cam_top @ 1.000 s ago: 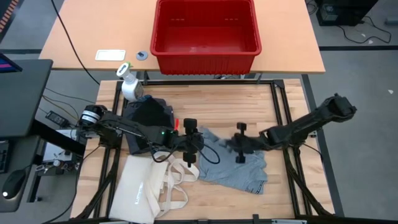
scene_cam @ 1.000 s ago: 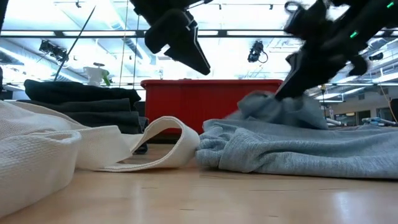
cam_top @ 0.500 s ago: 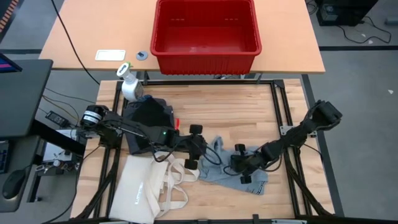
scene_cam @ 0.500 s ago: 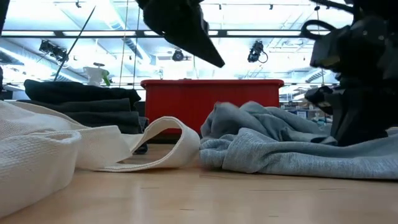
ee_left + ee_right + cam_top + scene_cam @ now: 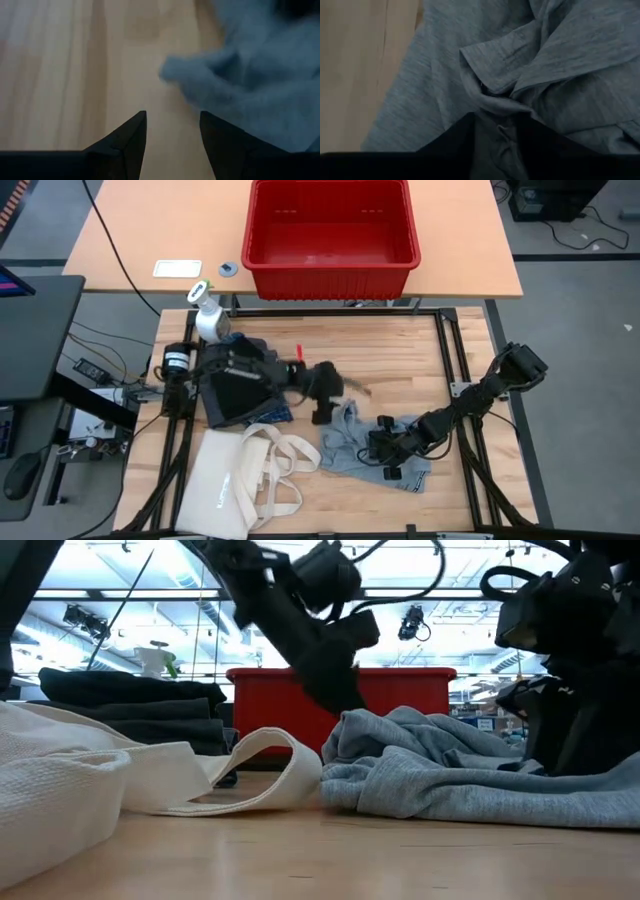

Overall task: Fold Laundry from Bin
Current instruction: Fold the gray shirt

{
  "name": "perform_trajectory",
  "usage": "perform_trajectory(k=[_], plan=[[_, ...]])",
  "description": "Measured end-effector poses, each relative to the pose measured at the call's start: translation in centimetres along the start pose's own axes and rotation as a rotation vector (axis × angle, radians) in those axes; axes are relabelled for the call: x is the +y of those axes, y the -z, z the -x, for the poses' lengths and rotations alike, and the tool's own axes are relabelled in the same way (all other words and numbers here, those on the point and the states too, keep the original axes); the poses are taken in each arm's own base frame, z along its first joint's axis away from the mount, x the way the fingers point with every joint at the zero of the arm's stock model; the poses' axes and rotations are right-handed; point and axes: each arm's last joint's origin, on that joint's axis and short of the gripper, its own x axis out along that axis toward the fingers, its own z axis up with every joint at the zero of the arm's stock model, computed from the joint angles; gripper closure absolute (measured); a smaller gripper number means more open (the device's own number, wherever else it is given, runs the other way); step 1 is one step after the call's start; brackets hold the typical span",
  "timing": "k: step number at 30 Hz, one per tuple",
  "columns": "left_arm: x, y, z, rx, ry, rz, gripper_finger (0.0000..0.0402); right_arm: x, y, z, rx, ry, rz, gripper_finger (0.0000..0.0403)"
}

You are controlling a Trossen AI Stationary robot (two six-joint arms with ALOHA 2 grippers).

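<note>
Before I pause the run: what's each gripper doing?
Left gripper: open, empty, over bare table.
Right gripper: fingers apart on the grey garment; grip cannot be told.

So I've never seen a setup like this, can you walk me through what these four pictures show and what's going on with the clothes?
This is a two-armed robot at a wooden table, filmed by four cameras at once. One looks straight down, one sits at table-top height, and one rides on each wrist.

From above, the left pincer hangs over the table beside a crumpled light grey garment. Its fingers stand apart and hold nothing. The right pincer is down on that garment, and its wrist picture shows the dark fingers pressed into the grey folds; whether they grip the cloth, I cannot tell.

Also on the table: a stack of dark folded clothes, a cream tote bag and a white spray bottle. The red bin stands on the table behind.
</note>
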Motion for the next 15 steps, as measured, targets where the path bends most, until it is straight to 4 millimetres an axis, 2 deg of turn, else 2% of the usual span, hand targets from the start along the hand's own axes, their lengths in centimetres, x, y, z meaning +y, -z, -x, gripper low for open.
perform_trajectory(k=[4,7,10,15], plan=[[3.1,-0.4,0.1,-0.112,0.234,0.166,0.0214,0.1,0.1,0.0,0.001,0.012,0.006,0.0242],[4.2,-0.6,0.3,-0.153,0.278,0.251,0.0214,0.1,0.1,0.0,-0.001,0.018,0.008,0.0242],[4.5,-0.5,-0.6,-0.166,0.257,0.337,0.0214,0.0,0.1,0.0,-0.001,0.020,0.010,0.0243],[2.9,-0.4,-2.3,-0.106,0.291,0.354,0.0212,0.0,0.1,0.0,-0.017,0.049,0.011,0.0243]])
